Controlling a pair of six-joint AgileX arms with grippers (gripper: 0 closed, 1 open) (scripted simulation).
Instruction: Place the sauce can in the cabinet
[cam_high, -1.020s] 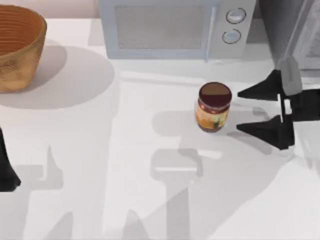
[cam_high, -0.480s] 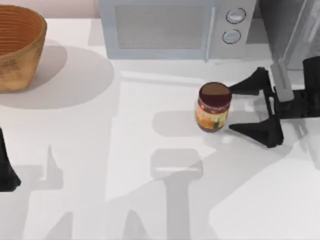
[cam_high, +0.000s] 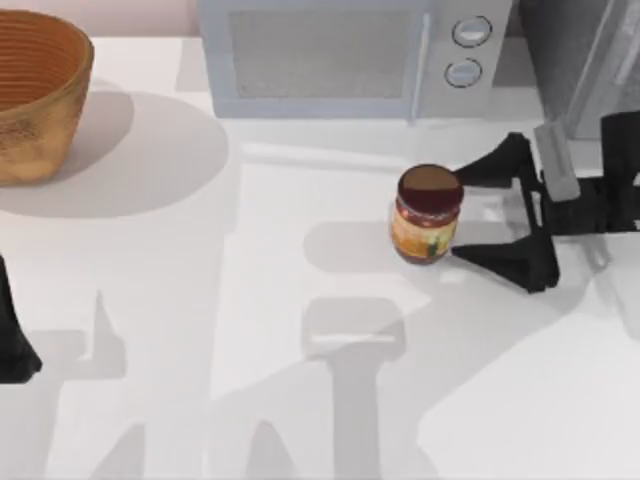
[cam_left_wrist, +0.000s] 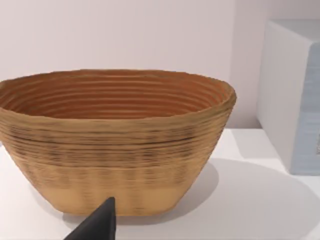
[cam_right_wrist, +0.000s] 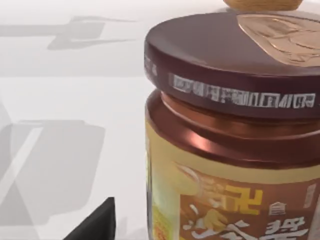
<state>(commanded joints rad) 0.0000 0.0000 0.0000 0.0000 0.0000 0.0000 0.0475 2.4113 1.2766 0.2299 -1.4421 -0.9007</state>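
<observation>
On the table's right side, my right gripper (cam_high: 458, 215) has moved closer to the sauce can (cam_high: 428, 215).
Behind it stands the cabinet (cam_high: 575, 50), beside the microwave (cam_high: 350, 55). My fingers are spread wide, tips now flanking the upright can, not yet pinching; closing comes next, I think. My left gripper (cam_left_wrist: 95, 227) stays parked near the basket (cam_left_wrist: 115, 140); whether it is open or closed I cannot tell.

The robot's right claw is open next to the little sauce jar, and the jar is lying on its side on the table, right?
Not quite. The sauce can is standing upright, lid on top, as the top view shows. The rest holds: the right gripper is open beside it, fingertips reaching either side of the jar on the white table.
</observation>
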